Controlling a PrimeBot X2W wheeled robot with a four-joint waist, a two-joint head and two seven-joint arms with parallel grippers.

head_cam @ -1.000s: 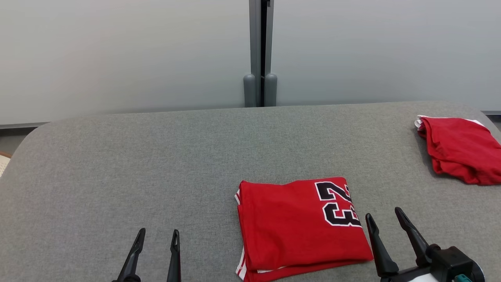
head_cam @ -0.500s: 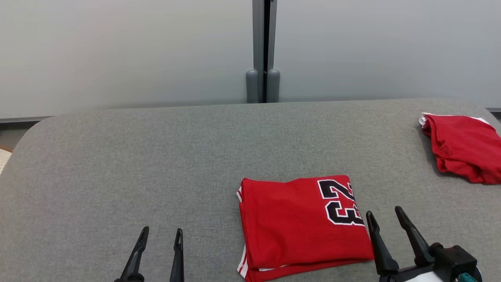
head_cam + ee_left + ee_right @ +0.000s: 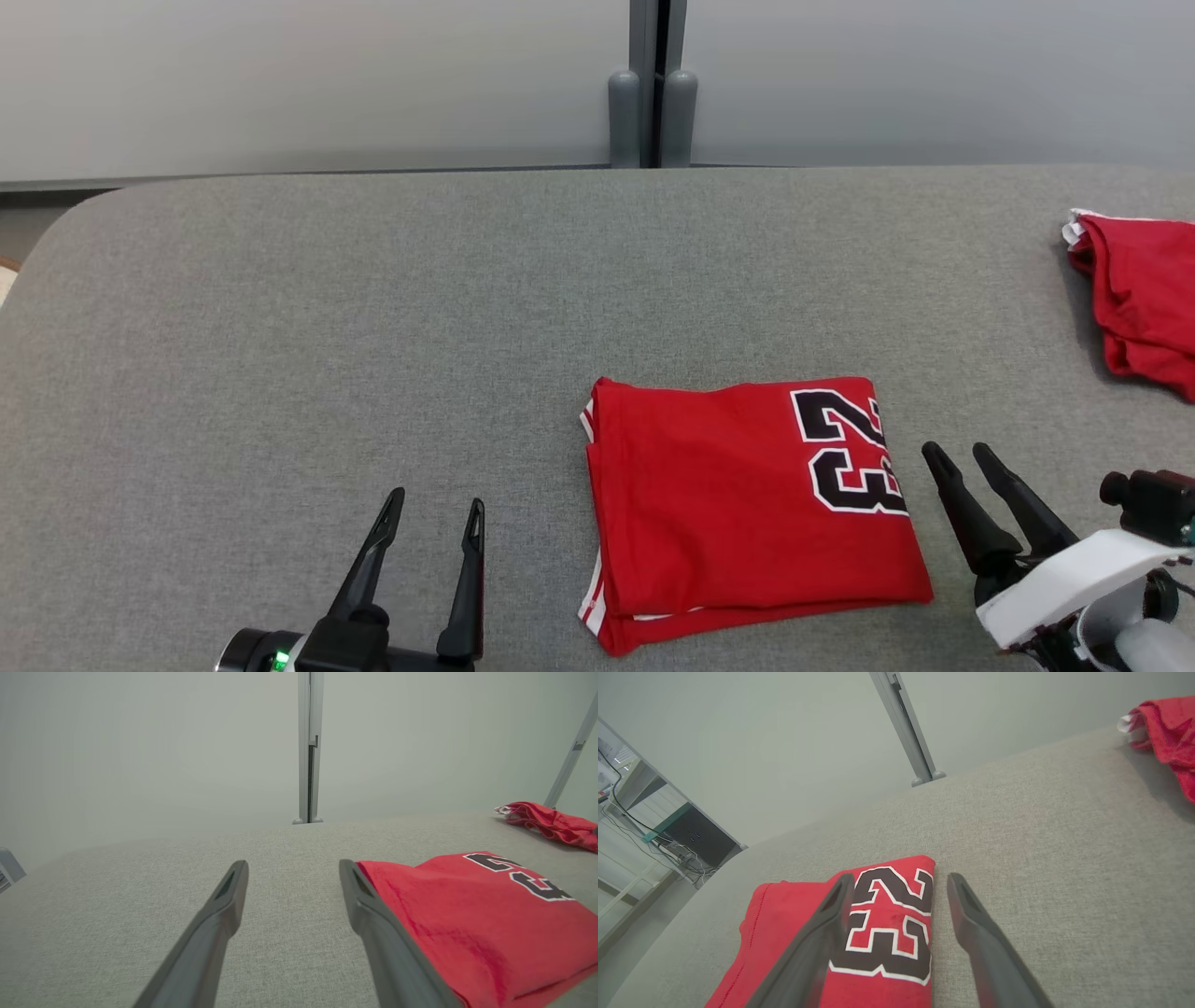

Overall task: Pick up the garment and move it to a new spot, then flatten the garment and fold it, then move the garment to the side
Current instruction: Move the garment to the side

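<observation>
Grey padded table spans my view. Two red garments on it, well apart. First, folded garment with black 23, lies flat near my edge, right of centre. Second, rumpled red garment, at far right.

My two grippers low over table, fingers pointing forward.
- My left gripper: fingers spread, empty, left of folded garment, apart from it.
- My right gripper: fingers spread, empty, just beside folded garment's right edge by number; touching or not, cannot tell.
</observation>
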